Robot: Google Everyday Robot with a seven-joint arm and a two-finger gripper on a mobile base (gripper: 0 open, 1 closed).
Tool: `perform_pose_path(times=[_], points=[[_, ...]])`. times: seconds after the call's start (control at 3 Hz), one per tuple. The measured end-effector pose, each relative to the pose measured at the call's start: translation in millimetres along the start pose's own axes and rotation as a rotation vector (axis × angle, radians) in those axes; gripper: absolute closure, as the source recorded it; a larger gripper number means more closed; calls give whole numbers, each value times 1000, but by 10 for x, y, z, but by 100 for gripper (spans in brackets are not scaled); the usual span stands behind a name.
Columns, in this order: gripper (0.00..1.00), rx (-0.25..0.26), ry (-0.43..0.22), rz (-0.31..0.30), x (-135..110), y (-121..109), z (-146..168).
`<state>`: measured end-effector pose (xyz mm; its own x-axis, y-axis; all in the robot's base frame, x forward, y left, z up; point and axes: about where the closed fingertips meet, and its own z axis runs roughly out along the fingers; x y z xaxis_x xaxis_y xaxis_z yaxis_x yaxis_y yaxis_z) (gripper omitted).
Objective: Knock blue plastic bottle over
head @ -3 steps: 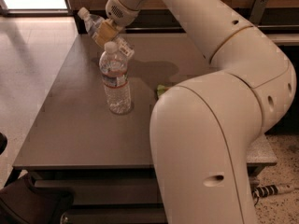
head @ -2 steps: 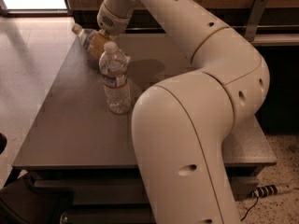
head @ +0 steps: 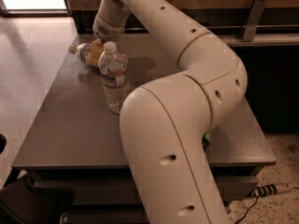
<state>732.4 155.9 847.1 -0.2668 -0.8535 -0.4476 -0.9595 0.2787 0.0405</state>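
Here, blue plastic bottle [head: 85, 53] lying on table [head: 70, 125], cap [head: 73, 47] pointing left, jaws around its middle, opening indiscernible.

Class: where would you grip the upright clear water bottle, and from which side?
Around its labelled middle, level, from the near left: the water bottle stands upright, and the gripper and the fallen blue plastic bottle crowd its far side.

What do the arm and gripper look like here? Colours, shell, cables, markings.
The arm has a glossy cream shell with thick rounded links, seams at the joints and small dark oval recesses. No outer cables or logos show. The gripper, at the far left of the table by the blue plastic bottle, looks yellowish-tan below a cream wrist with a dotted patch.
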Motion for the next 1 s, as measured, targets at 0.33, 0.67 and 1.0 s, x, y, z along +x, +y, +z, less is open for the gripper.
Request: perform_pose_path(times=[0.33, 0.67, 1.0], points=[[58, -3, 2, -1, -6, 4, 39], [27, -8, 4, -1, -12, 8, 97], [5, -11, 6, -1, -14, 10, 128]])
